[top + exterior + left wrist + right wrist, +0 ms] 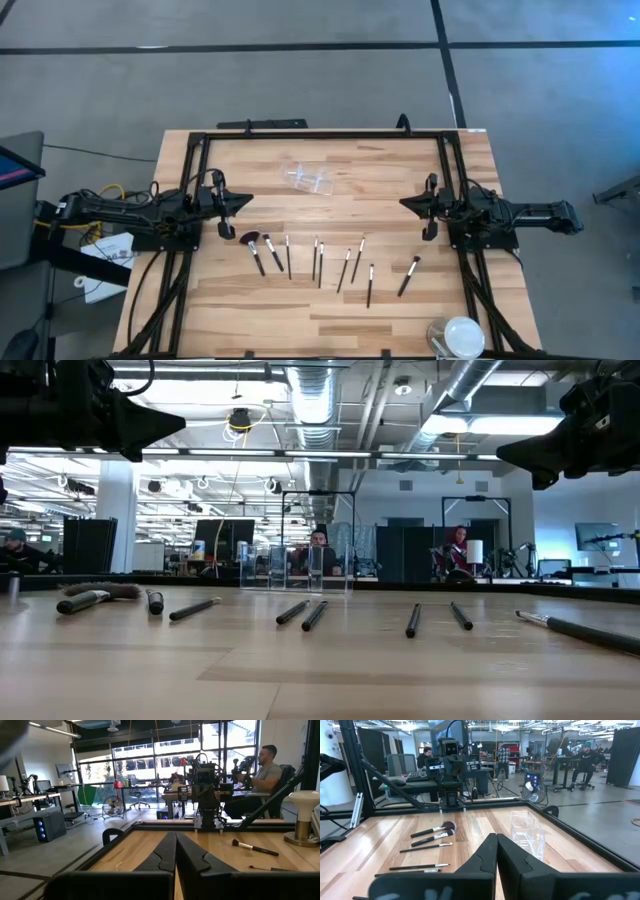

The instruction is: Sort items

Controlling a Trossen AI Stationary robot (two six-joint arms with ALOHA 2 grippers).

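Several slim makeup brushes (pixel 320 262) with black handles and silvery ferrules lie flat in a loose row on the near half of the table. The leftmost one has a fluffy dark head (pixel 248 238). The low view shows the brushes (pixel 300 612) end-on, and the right wrist view shows some of the brushes (pixel 434 831). My left gripper (pixel 247 203) hovers shut at the table's left, above the table and just beyond the row's left end; its shut fingers (pixel 175 835) show in its wrist view. My right gripper (pixel 404 203) hovers shut at the table's right, fingers (pixel 496 836) together.
A small clear plastic holder (pixel 306 178) lies on its side on the far middle of the table, also seen as the holder (pixel 526 832). A clear container with a round white top (pixel 458 335) stands at the near right corner. A black frame (pixel 320 134) edges the table. People sit in the room beyond.
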